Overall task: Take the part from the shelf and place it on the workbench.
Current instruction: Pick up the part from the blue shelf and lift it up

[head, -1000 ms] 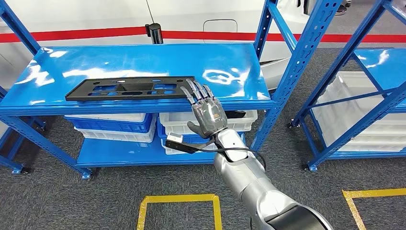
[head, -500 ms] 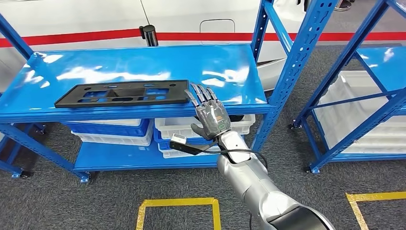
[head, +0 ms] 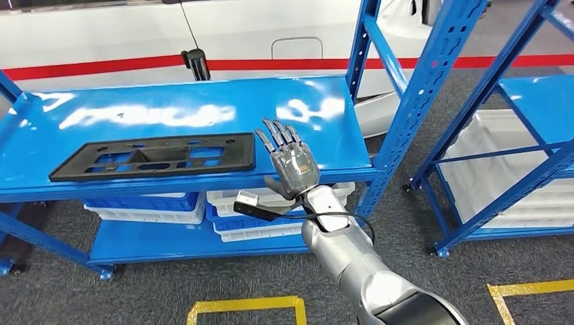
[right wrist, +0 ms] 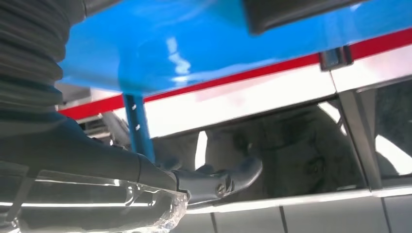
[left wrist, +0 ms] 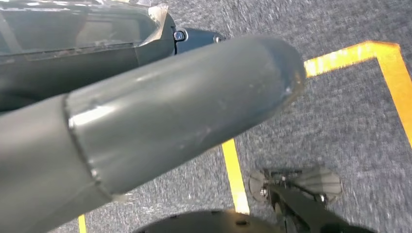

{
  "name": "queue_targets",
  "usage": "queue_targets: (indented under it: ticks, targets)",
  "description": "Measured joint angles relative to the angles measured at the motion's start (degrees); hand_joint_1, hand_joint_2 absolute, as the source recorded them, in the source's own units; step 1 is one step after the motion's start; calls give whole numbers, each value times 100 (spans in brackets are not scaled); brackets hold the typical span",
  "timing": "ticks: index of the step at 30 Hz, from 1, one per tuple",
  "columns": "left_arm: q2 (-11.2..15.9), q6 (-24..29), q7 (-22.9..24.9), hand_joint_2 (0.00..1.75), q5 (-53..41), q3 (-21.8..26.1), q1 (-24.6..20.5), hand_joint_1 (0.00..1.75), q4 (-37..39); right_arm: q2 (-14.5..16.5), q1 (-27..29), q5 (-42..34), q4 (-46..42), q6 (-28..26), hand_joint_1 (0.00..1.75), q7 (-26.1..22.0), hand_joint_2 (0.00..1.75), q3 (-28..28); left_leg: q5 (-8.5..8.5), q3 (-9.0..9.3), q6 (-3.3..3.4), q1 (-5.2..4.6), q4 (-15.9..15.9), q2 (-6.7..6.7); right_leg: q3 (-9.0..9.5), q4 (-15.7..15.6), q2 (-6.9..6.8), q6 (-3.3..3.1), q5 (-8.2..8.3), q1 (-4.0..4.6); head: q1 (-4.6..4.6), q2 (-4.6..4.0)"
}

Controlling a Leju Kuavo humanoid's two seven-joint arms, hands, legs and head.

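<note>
Part (head: 154,156), a long black plate, lay flat on the blue shelf (head: 318,128) left of centre frame, its long axis running left to right. The right hand (head: 292,164) stood just beside its right end, fingers (head: 277,135) apart and empty.
</note>
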Motion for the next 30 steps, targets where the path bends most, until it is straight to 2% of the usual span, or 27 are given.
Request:
queue_targets:
  ticks: [2,3,5,6,7,8,9,10,11,12,13,15,21,30]
  targets:
    - [-20,47,0,0,-57,-19,-16,0,-3,4,-8,3,-23,-4,0,-6,175,-6,-2,90,25,27,-96,9,-14,89,-15,30,-95,12,4,0]
    - [-27,60,2,0,-84,-33,-25,0,-4,1,-19,10,-33,-5,0,-5,175,-10,-8,138,42,39,-144,11,-130,320,-24,31,-193,16,11,0]
    - [-36,76,5,0,-124,-74,-44,0,-5,-16,-20,21,-37,-7,0,-5,175,-26,-44,182,80,31,-171,7,-608,1109,-36,20,-435,5,27,0]
    - [-43,81,3,0,-136,-97,-50,0,-5,-29,-1,26,-37,-7,0,-5,175,-36,-66,192,90,21,-170,-1,-874,1470,-37,31,-505,-2,29,0]
    - [-51,87,-3,0,-140,-118,-52,0,-5,-41,24,28,-38,-7,0,-5,175,-49,-90,208,94,13,-168,-10,-1061,1653,-38,58,-490,-6,30,0]
    - [-57,93,-11,0,-142,-133,-52,0,-5,-50,45,31,-39,-7,0,-5,175,-64,-114,235,92,7,-167,-19,-1127,1587,-39,102,-361,-9,30,0]
    - [-63,98,-21,0,-144,-146,-51,0,-5,-56,58,32,-45,-7,0,-8,175,-80,-141,273,86,2,-165,-28,-1070,1284,-40,150,-138,-11,31,0]
    - [-68,103,-30,0,-150,-155,-52,0,-5,-60,63,33,-56,-7,0,-11,175,-98,-168,312,75,-3,-164,-35,-936,842,-41,184,128,-10,31,0]
    - [-74,109,-39,0,-160,-162,-57,0,-5,-62,62,32,-68,-7,0,-16,175,-116,-198,347,57,-20,-158,-43,-793,442,-41,183,355,-3,26,0]
    - [-79,116,-49,0,-173,-168,-64,0,-5,-65,61,32,-79,-7,0,-22,175,-132,-222,369,36,-30,-152,-50,-682,161,-41,148,506,-2,25,0]
    - [-83,124,-58,0,-185,-173,-70,0,-5,-67,60,32,-86,-7,0,-26,175,-151,-243,376,21,-39,-143,-54,-624,24,-42,100,579,-3,20,0]
    - [-90,145,-73,0,-207,-186,-77,0,-5,-67,61,34,-92,-7,0,-29,175,-188,-266,375,20,-39,-130,-54,-597,-2,-40,35,601,-11,20,0]
    - [-108,194,-76,0,-251,-278,-102,0,-5,-67,66,84,-122,-7,0,-33,175,-245,-267,388,19,-22,-150,-49,-596,-7,-35,19,600,5,17,0]
    - [-126,296,-51,0,-306,-338,-111,0,-4,-32,100,156,-138,-7,0,-106,175,-267,-267,388,-29,-14,-156,-49,-596,-2,-36,4,592,12,19,0]
